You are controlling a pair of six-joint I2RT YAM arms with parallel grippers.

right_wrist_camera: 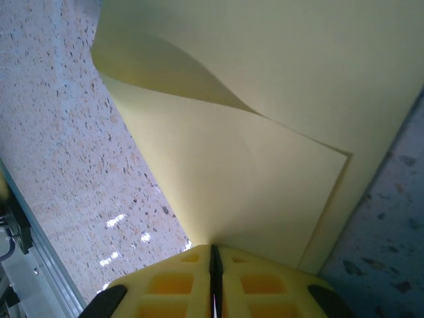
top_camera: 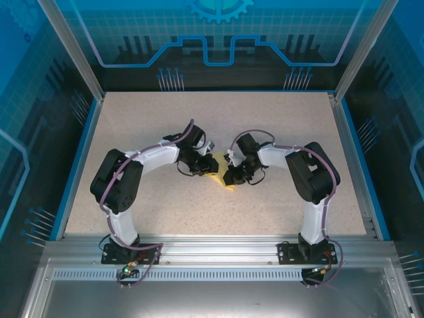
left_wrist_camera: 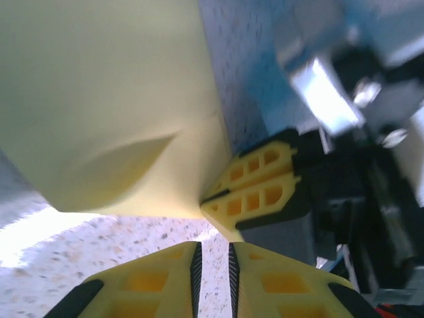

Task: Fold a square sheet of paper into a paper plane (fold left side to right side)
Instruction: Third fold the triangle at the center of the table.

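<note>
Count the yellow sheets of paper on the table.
1. The paper lies mid-table, partly folded over, one edge pinched in the right gripper. A second sheet could hide beneath it.

- A robot lab: a closed test cell, not a home or a shop.
- The left arm (top_camera: 119,189) and the right arm (top_camera: 313,173) are bolted side by side to an aluminium rail (top_camera: 212,248) at the near edge.
- Thin cables (top_camera: 142,253) loop out from the arm bases.
- The table (top_camera: 278,132) has a speckled top like a workbench, framed by a blue rim (top_camera: 77,165).
- Metal posts (top_camera: 69,43) hold see-through blue panels (top_camera: 218,30) on three sides.
- The panels carry a printed gear (top_camera: 220,8) and circuit lines (top_camera: 215,63), as on a show stand for machines.
- A slotted metal strip (top_camera: 212,273) runs in front of the rail.
</note>
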